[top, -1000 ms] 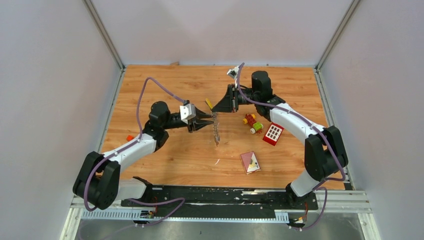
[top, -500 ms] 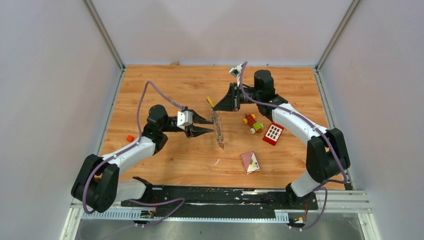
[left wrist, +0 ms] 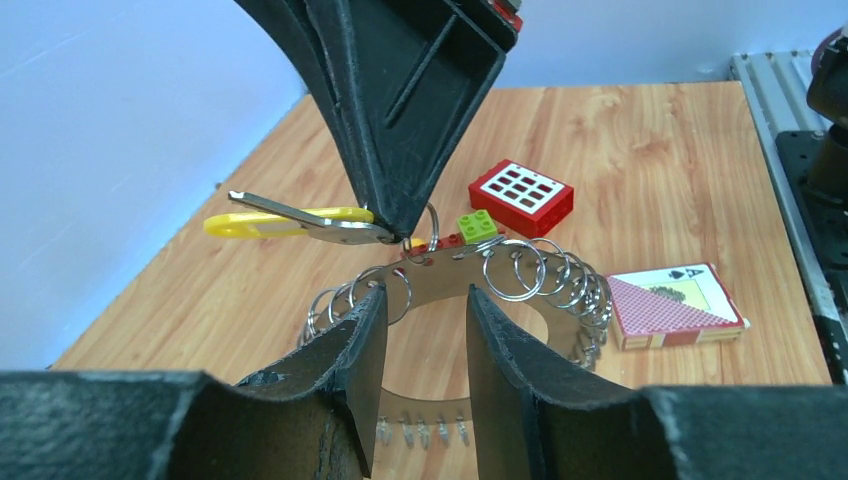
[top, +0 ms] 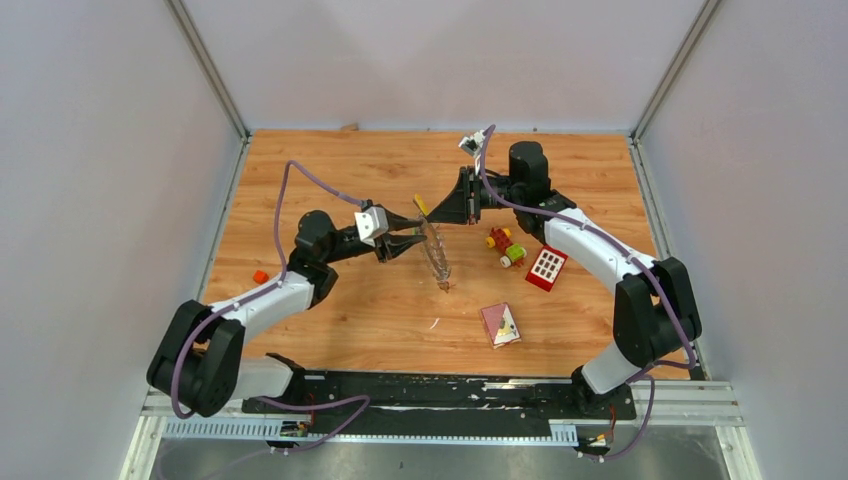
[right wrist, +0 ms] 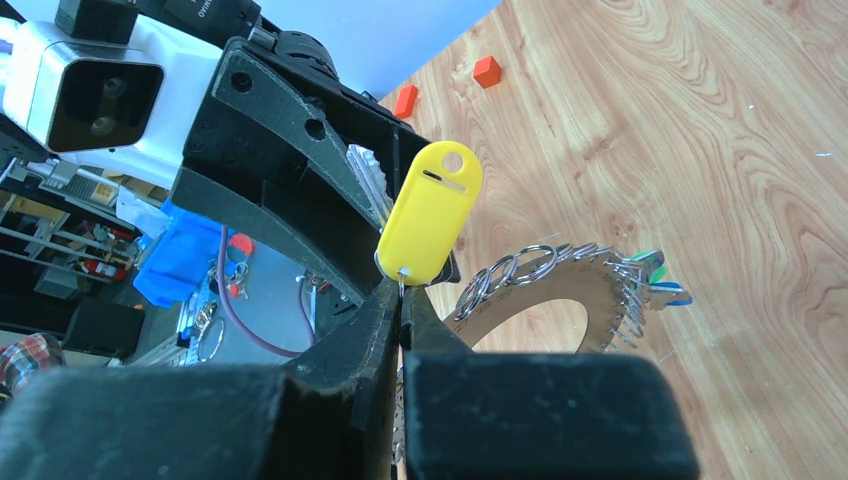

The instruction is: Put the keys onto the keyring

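Shiny metal keyring (right wrist: 560,285), glossy plastic tag (right wrist: 430,212), wood-grain table (top: 300,140)

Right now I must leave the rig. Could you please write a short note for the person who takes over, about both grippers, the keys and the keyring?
Left gripper: open, held in front of the flat plate of the keyring without clamping it.
Right gripper: shut on the yellow key, at the small wire below its tag, just above the keyring's top edge.
Keyring: upright between the two grippers, over the middle of the table. Whether its lower edge rests on the wood, I cannot tell.
Done: blue and green tags hang on its far side.
Left: I cannot tell whether the yellow key is threaded on. Check before releasing.
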You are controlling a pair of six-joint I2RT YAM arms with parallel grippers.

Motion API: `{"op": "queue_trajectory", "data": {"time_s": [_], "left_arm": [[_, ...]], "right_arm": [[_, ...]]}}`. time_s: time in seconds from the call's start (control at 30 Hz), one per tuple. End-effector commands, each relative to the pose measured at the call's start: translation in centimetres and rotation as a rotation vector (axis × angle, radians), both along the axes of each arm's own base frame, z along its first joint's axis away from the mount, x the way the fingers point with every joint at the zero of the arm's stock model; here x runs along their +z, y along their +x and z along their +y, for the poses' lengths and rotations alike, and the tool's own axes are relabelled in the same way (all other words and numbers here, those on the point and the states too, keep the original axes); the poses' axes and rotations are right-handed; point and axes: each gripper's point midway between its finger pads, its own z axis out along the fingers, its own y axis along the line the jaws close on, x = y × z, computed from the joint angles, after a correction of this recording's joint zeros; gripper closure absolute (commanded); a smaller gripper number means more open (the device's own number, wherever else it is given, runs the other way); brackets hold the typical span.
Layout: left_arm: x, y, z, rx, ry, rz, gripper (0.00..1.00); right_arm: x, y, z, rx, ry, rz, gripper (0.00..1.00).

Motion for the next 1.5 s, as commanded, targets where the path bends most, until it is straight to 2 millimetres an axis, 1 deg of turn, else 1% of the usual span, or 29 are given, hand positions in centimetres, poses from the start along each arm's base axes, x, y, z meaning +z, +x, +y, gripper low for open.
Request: {"op": "queue_trajectory", "data": {"time_s": [0.0,0.13,0.23,0.73,1.17,1.37,1.47], "left_arm": [[1.9,0.4,-0.2,0.017,-0.103,-0.022,0.58],[2.5,-0.1,-0.5,-0.022,-0.146,-0.002,0.58],[2.5,-0.4,-0.7,-0.049,-0.153,0.008,0.58],[2.4,0.1,-1.5,-0.081,-0.177,0.061,0.61],[3.9,-0.2,-1.7,-0.115,-0.234,0.07,0.65],[3.7,-0.4,-1.9,-0.137,-0.242,0.089,0.68],[3.5,-0.8,-1.9,-0.153,-0.238,0.089,0.68]], "right_arm": [[3.2,-0.8,-0.4,0.02,0.058,-0.098,1.0],[3.2,-0.8,-0.4,0.019,0.058,-0.098,1.0],[3.2,-0.8,-0.4,0.018,0.058,-0.098,1.0],[3.2,-0.8,-0.4,0.018,0.06,-0.101,1.0],[2.9,-0.7,-0.4,0.018,0.056,-0.098,1.0],[2.9,-0.8,-0.4,0.018,0.056,-0.098,1.0],[3.0,-0.8,-0.4,0.017,0.057,-0.103,1.0]]}}
